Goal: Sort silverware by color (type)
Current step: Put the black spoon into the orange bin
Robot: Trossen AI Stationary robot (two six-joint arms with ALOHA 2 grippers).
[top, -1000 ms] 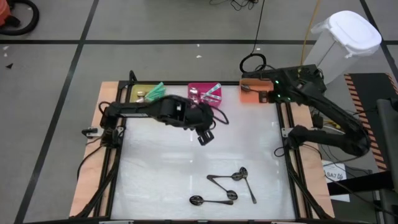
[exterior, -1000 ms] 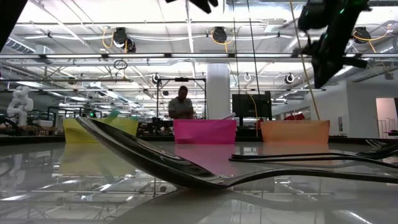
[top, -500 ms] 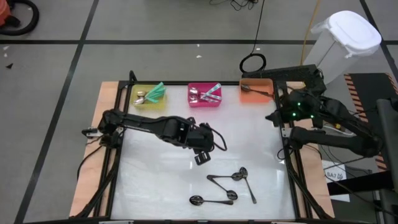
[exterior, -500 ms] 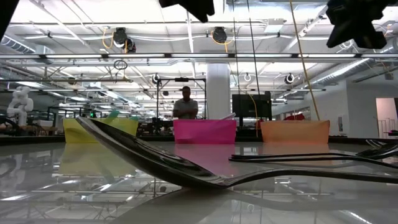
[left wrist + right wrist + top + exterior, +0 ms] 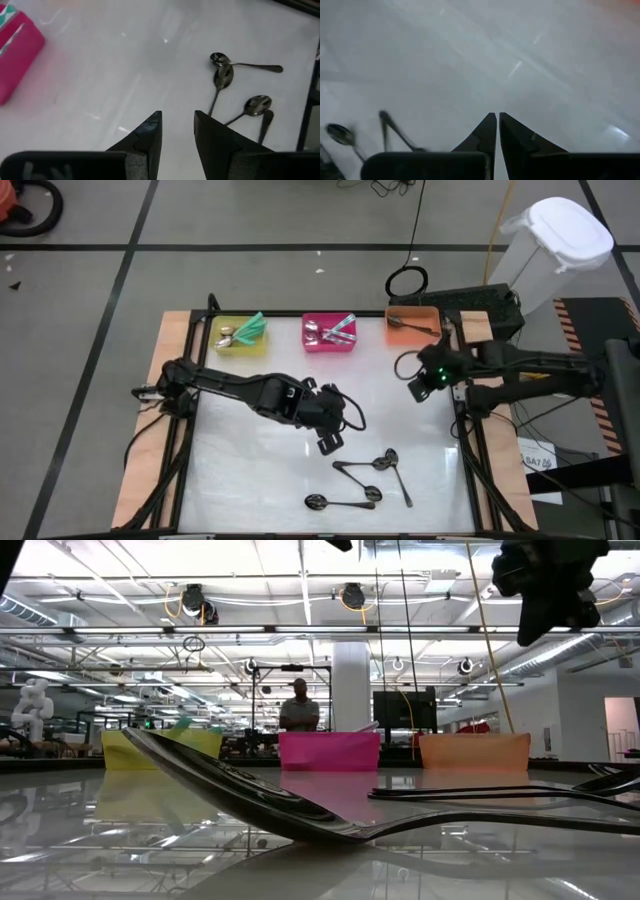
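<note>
Several dark spoons [image 5: 365, 483] lie flat on the white table near its front edge, also in the left wrist view [image 5: 222, 76]. My left gripper [image 5: 329, 443] hangs above the table just to the far left of them, open, with nothing between its fingers [image 5: 177, 125]. My right gripper [image 5: 414, 389] hovers over the table's right part, shut and empty [image 5: 497, 121]. Teal-handled spoons lie in the yellow bin [image 5: 238, 335], silver ones in the pink bin [image 5: 330, 333], and a dark spoon in the orange bin [image 5: 412, 327].
The three bins stand in a row along the far edge. A black frame rail [image 5: 462, 430] runs along the table's right side. One dark spoon [image 5: 250, 802] lies very close to the low camera. A white lidded bin [image 5: 555, 250] stands off the table at the far right.
My left gripper has gone toward the near edge, sinking a little, closer to the dark spoons. My right gripper has swung away from the orange bin toward the near edge and turned about its wrist, staying shut. The spoons have kept still.
</note>
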